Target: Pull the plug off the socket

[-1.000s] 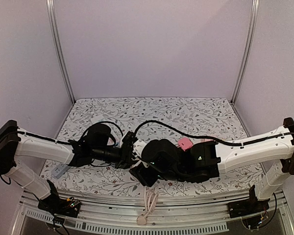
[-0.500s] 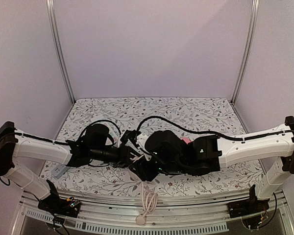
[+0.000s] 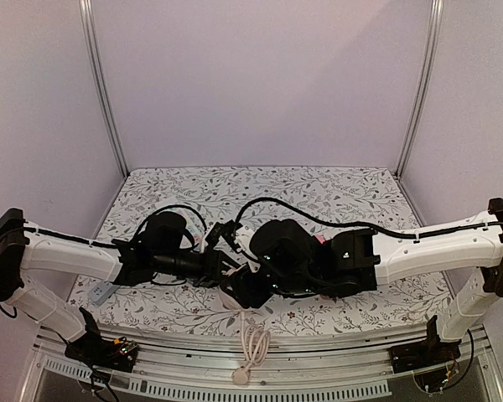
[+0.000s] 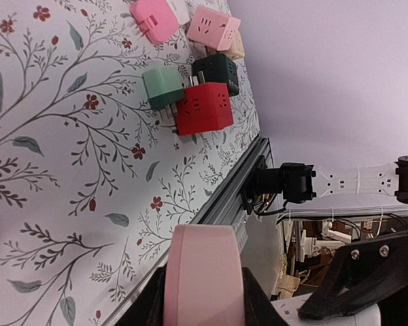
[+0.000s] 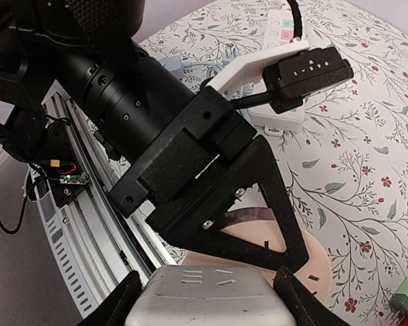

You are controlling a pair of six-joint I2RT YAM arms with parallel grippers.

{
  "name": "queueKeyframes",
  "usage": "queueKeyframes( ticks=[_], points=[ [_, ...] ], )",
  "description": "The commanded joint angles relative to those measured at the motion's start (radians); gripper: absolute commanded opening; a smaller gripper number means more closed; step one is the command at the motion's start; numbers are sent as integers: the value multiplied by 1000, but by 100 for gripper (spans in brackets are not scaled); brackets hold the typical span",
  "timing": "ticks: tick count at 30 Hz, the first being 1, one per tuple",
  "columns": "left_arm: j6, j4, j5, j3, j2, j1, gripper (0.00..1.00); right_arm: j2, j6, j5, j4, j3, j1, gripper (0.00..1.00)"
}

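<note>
My left gripper [image 4: 204, 288] is shut on a round pink socket [image 4: 204, 272], which fills the bottom of the left wrist view. The right wrist view shows the socket's slotted face [image 5: 313, 269] behind the left gripper's black fingers [image 5: 258, 204]. My right gripper [image 5: 211, 295] is shut on a white-grey plug [image 5: 211, 305], held right against the socket; whether its pins are in the slots is hidden. In the top view both grippers [image 3: 222, 266] [image 3: 250, 285] meet near the table's front edge. A white cable [image 3: 253, 347] hangs over that edge.
Several cube sockets lie together on the floral mat: pink [image 4: 153, 19], pale pink [image 4: 214, 27], dark green [image 4: 217, 71], green [image 4: 164, 87] and red [image 4: 204, 109]. A white power strip [image 5: 282, 27] lies further back. A grey item [image 3: 103, 291] sits at the front left.
My right arm has turned its gripper a little beside the left gripper, still only partly covering the pink cube behind it. The left arm has barely moved.
</note>
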Motion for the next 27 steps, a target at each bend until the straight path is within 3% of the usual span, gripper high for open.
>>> queueKeyframes(
  ticks=[1, 19, 27],
  points=[
    [0, -68, 36, -9, -8, -13, 17, -42, -12, 97, 31, -2, -38, 32],
    [-45, -16, 42, -29, 25, 6, 16, -44, -85, 220, 8, 42, 48, 32],
    [1, -102, -13, -35, -107, 56, 16, -144, -11, 267, -19, -22, 0, 33]
  ],
)
